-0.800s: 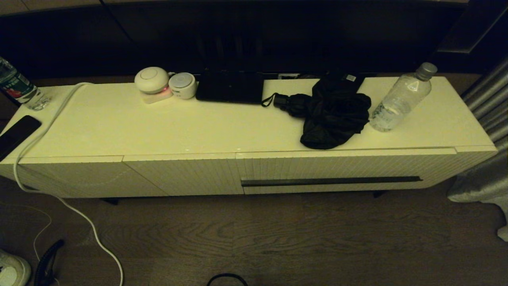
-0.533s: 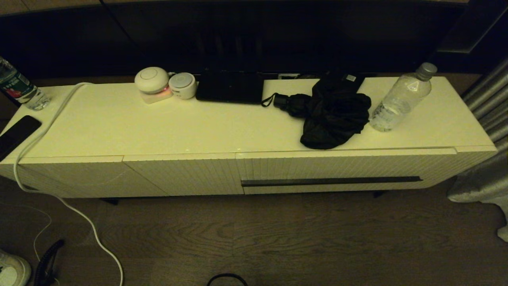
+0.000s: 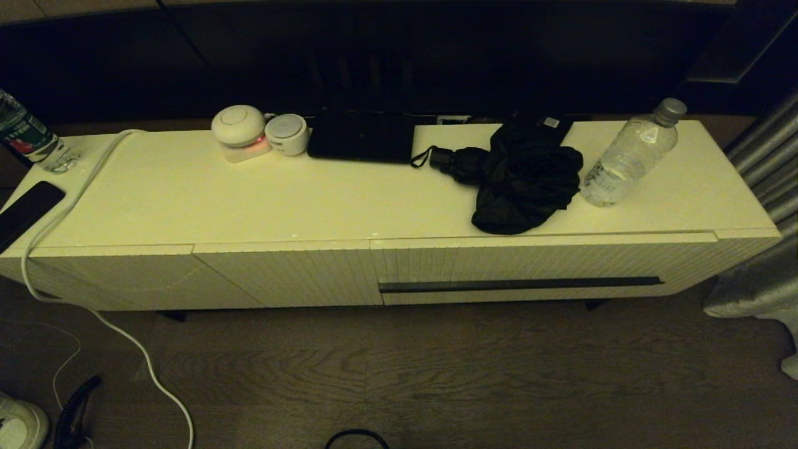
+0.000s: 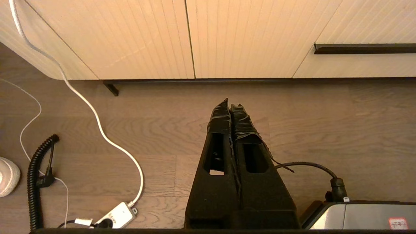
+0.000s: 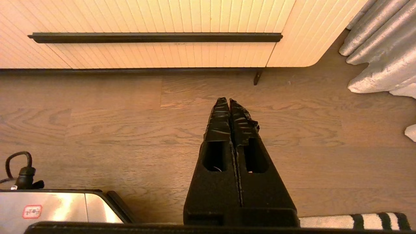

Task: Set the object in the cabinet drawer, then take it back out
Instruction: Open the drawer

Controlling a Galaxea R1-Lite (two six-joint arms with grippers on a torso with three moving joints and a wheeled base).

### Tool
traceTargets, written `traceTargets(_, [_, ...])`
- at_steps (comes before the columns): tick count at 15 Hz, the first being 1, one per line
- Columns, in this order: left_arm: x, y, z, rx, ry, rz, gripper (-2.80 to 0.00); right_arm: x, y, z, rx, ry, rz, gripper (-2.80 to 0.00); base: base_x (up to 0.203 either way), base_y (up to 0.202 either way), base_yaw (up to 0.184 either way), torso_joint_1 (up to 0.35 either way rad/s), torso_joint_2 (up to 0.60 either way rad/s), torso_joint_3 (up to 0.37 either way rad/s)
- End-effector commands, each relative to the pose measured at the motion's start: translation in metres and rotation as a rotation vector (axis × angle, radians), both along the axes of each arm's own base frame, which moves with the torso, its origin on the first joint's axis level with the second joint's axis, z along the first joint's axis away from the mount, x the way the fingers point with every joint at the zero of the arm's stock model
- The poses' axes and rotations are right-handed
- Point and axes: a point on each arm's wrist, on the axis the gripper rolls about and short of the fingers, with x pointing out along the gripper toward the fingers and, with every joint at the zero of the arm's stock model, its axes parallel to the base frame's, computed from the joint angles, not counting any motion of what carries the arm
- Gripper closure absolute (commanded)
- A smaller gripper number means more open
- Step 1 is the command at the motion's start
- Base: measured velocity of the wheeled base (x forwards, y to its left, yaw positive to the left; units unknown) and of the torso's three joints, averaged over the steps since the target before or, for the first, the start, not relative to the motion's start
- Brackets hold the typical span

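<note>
currently nothing was done: cabinet drawer (image 3: 542, 268) closed, left gripper (image 4: 230, 105) & right gripper (image 5: 226, 101) pressed together, empty.

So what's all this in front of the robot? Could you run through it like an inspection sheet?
Surface: cream cabinet top, low, on a wood floor.
Job's things: drawer shut, dark handle along its lower edge; which object goes in, cannot tell.
Clutter: umbrella, clear bottle, second bottle, phone, two round white devices, black box.
Grippers: left gripper and right gripper both shut, empty, low over the floor before the cabinet.
Cables: white cable runs off the top to a floor socket strip; black coiled cord.
Surroundings: grey curtain, white shoe.
</note>
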Motion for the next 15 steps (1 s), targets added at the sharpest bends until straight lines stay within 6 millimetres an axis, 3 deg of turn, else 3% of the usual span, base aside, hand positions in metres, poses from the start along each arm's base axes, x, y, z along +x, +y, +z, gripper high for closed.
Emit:
traceTargets(1, [0.000,0.000,0.000,0.000,0.001,0.000,0.00,0.000,0.000,0.000,-0.004,0.004,-0.002,0.00,0.000,0.000,0.000,0.000,0.00,0.000])
traceTargets(4, [0.000,0.000,0.000,0.000,-0.001,0.000,0.00,-0.002,0.000,0.005,-0.007,-0.009,-0.016,0.00,0.000,0.000,0.000,0.000,0.00,0.000])
traceTargets(6, [0.000,0.000,0.000,0.000,0.000,0.000,0.00,-0.010,-0.001,0.027,-0.007,-0.074,-0.031,0.00,0.000,0.000,0.000,0.000,0.00,0.000])
traceTargets(9, [0.000,0.000,0.000,0.000,0.000,0.000,0.00,-0.021,0.000,0.084,-0.012,-0.124,-0.015,0.00,0.000,0.000,0.000,0.000,0.00,0.000])
traceTargets(12, [0.000,0.000,0.000,0.000,-0.001,0.000,0.00,-0.021,0.001,0.154,-0.070,-0.129,0.038,0.00,0.000,0.000,0.000,0.000,0.00,0.000])
traceTargets(13, [0.000,0.000,0.000,0.000,0.000,0.000,0.00,-0.016,0.000,0.177,-0.112,-0.108,0.062,0.00,0.000,0.000,0.000,0.000,0.00,0.000])
traceTargets(15, [0.000,0.000,0.000,0.000,0.000,0.000,0.00,0.001,0.001,0.204,-0.253,-0.019,0.130,0.00,0.000,0.000,0.000,0.000,0.00,0.000])
